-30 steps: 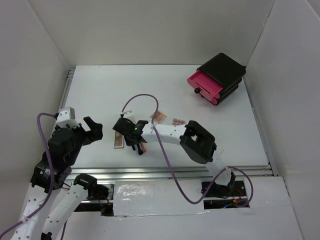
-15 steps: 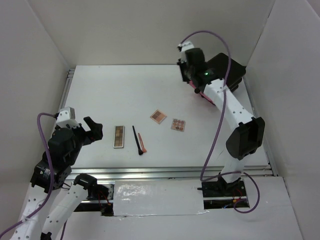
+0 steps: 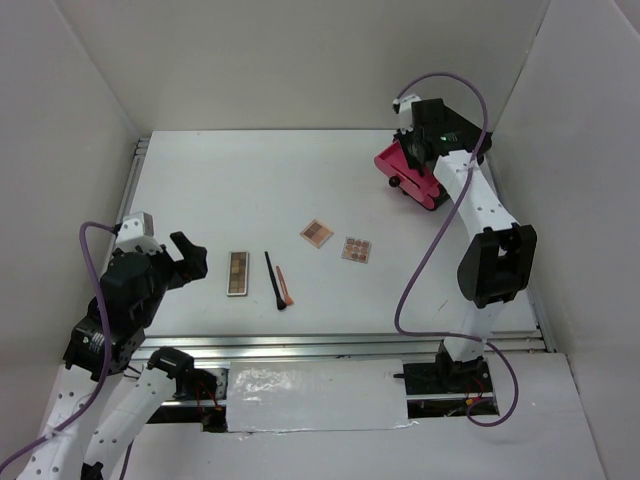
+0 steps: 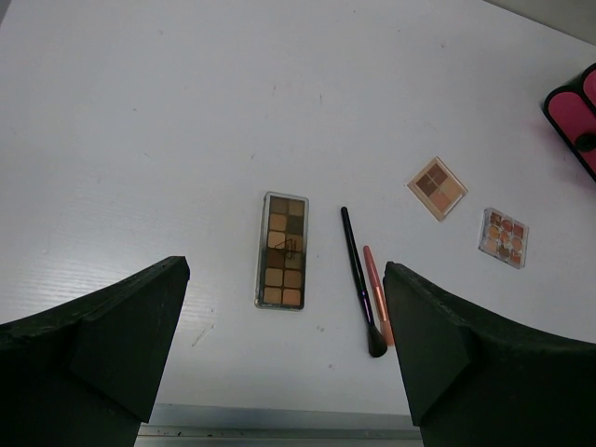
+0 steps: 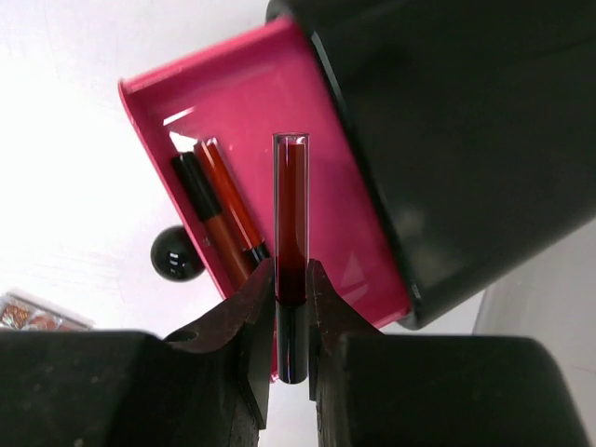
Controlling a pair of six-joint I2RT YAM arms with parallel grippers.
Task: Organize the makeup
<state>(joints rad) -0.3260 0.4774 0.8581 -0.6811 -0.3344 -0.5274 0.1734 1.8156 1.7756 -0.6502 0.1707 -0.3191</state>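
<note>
Right gripper (image 5: 290, 279) was clenched on a slim red tube (image 5: 290, 200): clear tip pointing away from the wrist, dark end poking out behind the pads. The tube was above the open pink drawer (image 5: 250, 101) of the black box (image 5: 447, 140) at the far right of the table (image 3: 250, 190), lengthwise along the drawer and not lying in it. Two thin sticks (image 5: 212, 216) sat side by side in the drawer, dark and red-orange, left of the held tube. The round black knob (image 5: 177, 253) showed just outside the drawer front. Left gripper (image 3: 190, 262) was released, jaws spread wide, holding nothing and hovering at the near left. Through the gap between its fingers (image 4: 121, 335): narrow brown palette (image 4: 283, 250) flat on the table, black brush (image 4: 357, 275) to its right and apart from it, orange pencil (image 4: 377, 296) right beside the brush, looked touching near the brush head, couldn't confirm. Two square palettes further right, toward the box: tan one (image 4: 437, 188) turned diamond-wise, multicolour one (image 4: 504, 237) near it, not touching.
</note>
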